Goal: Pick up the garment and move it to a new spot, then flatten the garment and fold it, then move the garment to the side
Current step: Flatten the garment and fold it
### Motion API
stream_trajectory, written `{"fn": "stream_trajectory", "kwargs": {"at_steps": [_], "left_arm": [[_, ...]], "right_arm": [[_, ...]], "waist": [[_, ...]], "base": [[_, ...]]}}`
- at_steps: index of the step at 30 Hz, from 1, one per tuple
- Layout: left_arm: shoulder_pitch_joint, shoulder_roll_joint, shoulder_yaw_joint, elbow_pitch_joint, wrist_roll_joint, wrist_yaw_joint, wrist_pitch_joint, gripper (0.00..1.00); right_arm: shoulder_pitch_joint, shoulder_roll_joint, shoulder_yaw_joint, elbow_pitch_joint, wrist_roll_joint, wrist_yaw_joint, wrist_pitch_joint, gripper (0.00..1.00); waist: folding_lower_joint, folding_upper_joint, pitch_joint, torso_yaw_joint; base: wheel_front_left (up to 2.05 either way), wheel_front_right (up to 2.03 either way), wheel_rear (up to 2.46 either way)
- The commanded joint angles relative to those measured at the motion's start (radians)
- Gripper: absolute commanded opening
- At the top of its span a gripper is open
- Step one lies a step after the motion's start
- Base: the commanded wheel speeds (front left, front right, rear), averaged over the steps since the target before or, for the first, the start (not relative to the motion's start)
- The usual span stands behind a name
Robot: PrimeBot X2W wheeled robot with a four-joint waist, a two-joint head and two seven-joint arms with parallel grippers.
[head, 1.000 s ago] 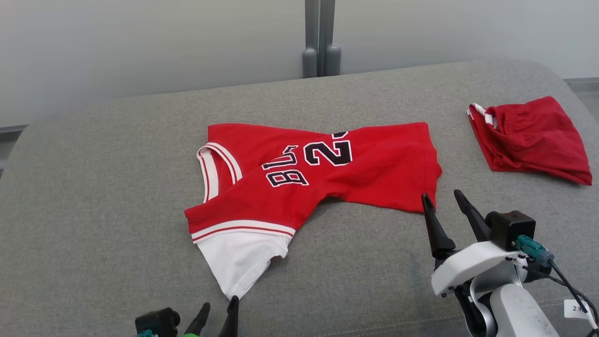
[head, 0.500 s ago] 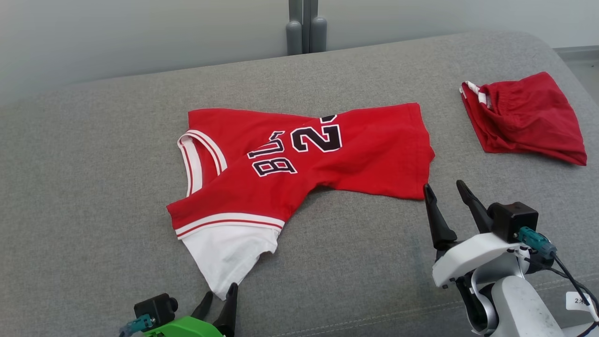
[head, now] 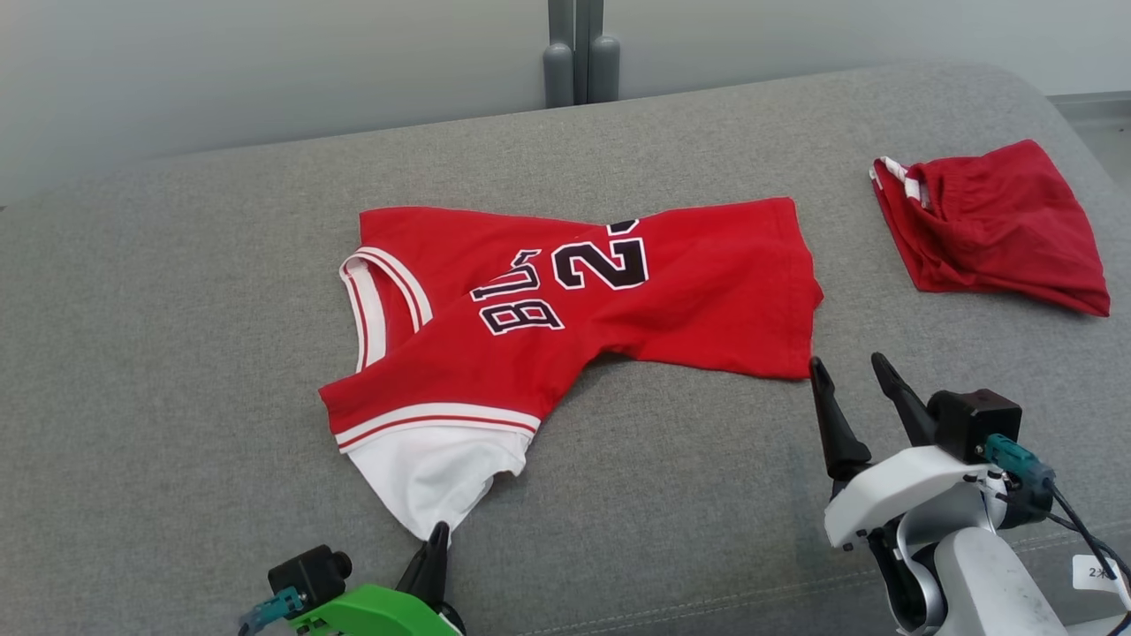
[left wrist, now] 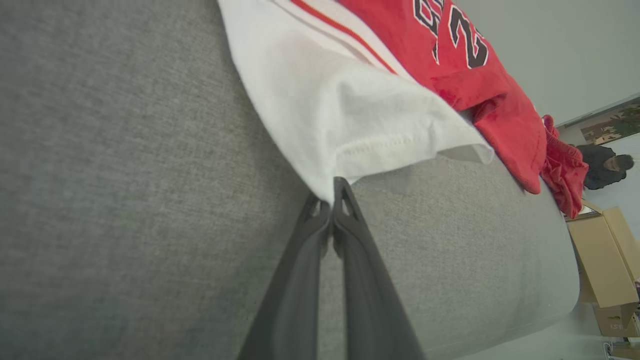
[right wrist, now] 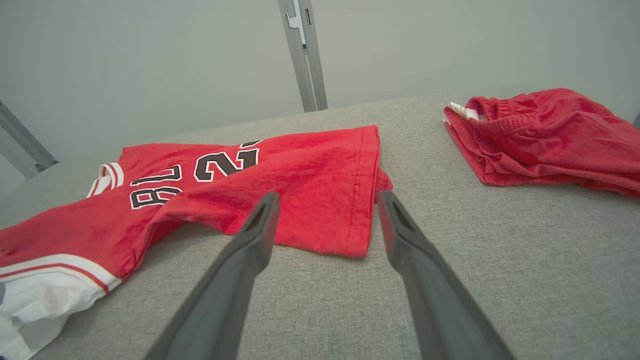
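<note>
A red jersey [head: 618, 300] with dark lettering and a white sleeve [head: 433, 477] lies crumpled on the grey padded surface [head: 177, 353]. My left gripper [head: 433, 541] is at the sleeve's near tip, and in the left wrist view my left gripper [left wrist: 331, 192] is shut on the white sleeve [left wrist: 330, 115] corner. My right gripper [head: 848, 362] stands open just off the jersey's right hem corner. In the right wrist view my right gripper [right wrist: 328, 196] has a finger on either side of the red jersey [right wrist: 300, 175] hem, a little short of it.
Folded red shorts [head: 990, 230] lie at the far right of the surface, also in the right wrist view as red shorts [right wrist: 540, 135]. A grey post [head: 579, 53] stands behind. A person [left wrist: 605, 167] and cardboard boxes [left wrist: 600, 260] are beyond the far end.
My left gripper's fingers have gone from open to shut on the white sleeve tip, moving forward a little. The head camera shifted early on. My right gripper stays open and barely moved.
</note>
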Motion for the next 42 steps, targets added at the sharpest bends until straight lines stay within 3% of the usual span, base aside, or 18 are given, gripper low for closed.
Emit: {"fn": "stream_trajectory", "kwargs": {"at_steps": [1, 12, 28, 38, 39, 40, 41, 42], "left_arm": [[-0.018, 0.002, -0.001, -0.005, -0.005, -0.006, -0.011, 0.0], [0.033, 0.05, 0.035, -0.168, -0.039, -0.013, -0.063, 0.0], [0.071, 0.077, 0.01, -0.344, -0.011, 0.044, -0.018, 0.0], [0.068, 0.094, 0.018, -0.377, -0.011, 0.065, -0.01, 0.0], [0.067, 0.095, 0.018, -0.379, -0.011, 0.066, -0.01, 0.0], [0.066, 0.096, 0.017, -0.38, -0.011, 0.066, -0.009, 0.0], [0.065, 0.097, 0.017, -0.381, -0.01, 0.066, -0.009, 0.0], [0.064, 0.098, 0.017, -0.382, -0.01, 0.067, -0.009, 0.0]], "right_arm": [[0.003, -0.003, -0.007, 0.01, 0.009, 0.0, 0.001, 1.0], [-0.056, -0.003, -0.053, 0.19, 0.182, 0.0, -0.018, 1.0], [-0.3, -0.004, -0.076, 0.628, 0.423, 0.0, -0.041, 1.0], [-0.415, -0.007, -0.063, 0.784, 0.497, 0.0, -0.037, 1.0], [-0.422, -0.01, -0.058, 0.796, 0.493, 0.0, -0.036, 0.84], [-0.43, -0.012, -0.053, 0.809, 0.491, 0.0, -0.04, 0.47], [-0.438, -0.012, -0.049, 0.818, 0.493, 0.0, -0.042, 0.44], [-0.444, -0.012, -0.046, 0.824, 0.497, 0.0, -0.048, 0.27]], "waist": [[0.0, 0.0, -0.001, 0.002], [0.0, 0.0, 0.013, 0.039], [0.0, 0.0, 0.054, 0.113], [0.0, 0.0, 0.079, 0.126], [0.0, 0.0, 0.081, 0.127], [0.0, 0.0, 0.082, 0.128], [0.0, 0.0, 0.083, 0.128], [0.0, 0.0, 0.084, 0.128]], "base": [[0.0, 0.0, 0.0], [0.0, 0.0, 0.0], [0.0, 0.0, 0.0], [0.0, 0.0, 0.0], [0.0, 0.0, 0.0], [0.0, 0.0, 0.0], [0.0, 0.0, 0.0], [0.0, 0.0, 0.0]]}}
